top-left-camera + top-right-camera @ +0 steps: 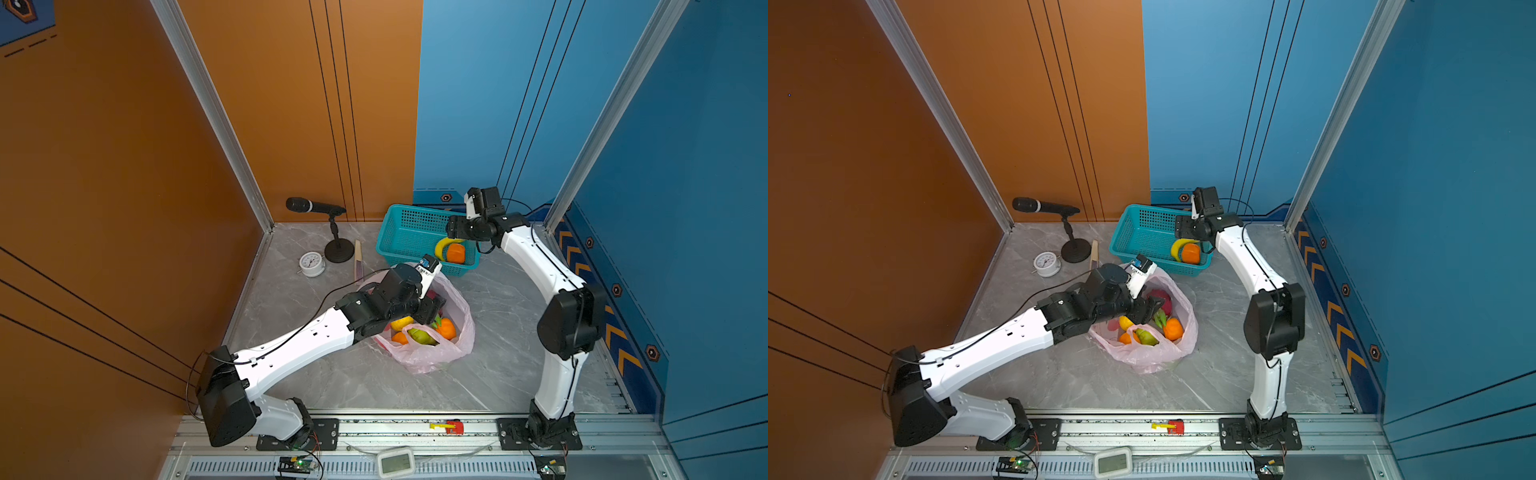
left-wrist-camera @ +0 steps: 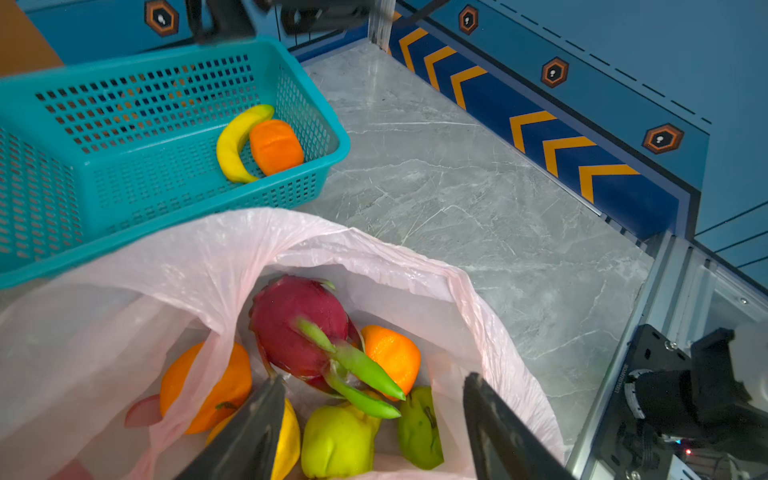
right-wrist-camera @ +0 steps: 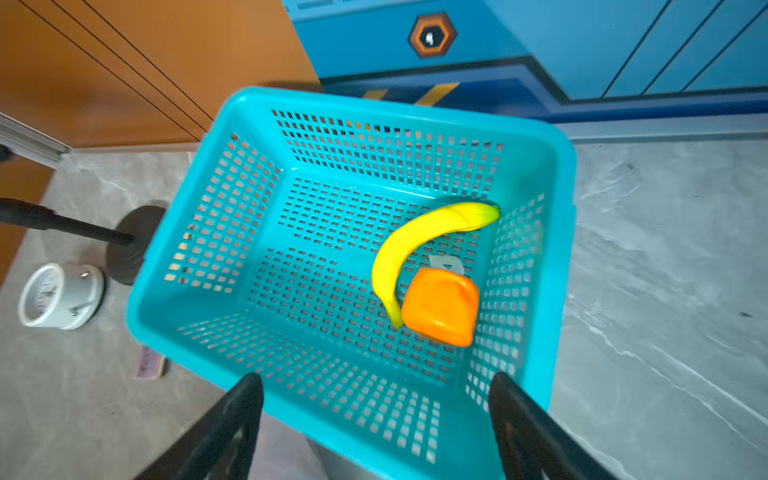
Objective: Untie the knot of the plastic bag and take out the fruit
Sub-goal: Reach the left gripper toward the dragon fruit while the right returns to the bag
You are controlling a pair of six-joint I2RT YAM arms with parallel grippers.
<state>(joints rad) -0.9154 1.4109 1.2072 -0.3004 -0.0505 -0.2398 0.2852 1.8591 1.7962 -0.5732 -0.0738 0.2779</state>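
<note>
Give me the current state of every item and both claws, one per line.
plastic bag: mouth open, no knot visible.
dragon fruit: inside the bag, ungripped.
basket: upright, holding banana and one orange fruit.
left claw: open, empty, at the bag mouth.
right claw: open, empty, above the basket.

The pale-pink plastic bag (image 1: 432,355) lies crumpled on the worktop (image 1: 498,332), with its mouth wide open upward. Seen from above, inside it lie close together a magenta dragon fruit (image 2: 299,324) at 12 o'clock, an orange (image 2: 395,357) at 3, a green pear (image 2: 336,440) at 6 and a yellow citrus (image 1: 1125,323) at 9.
</note>
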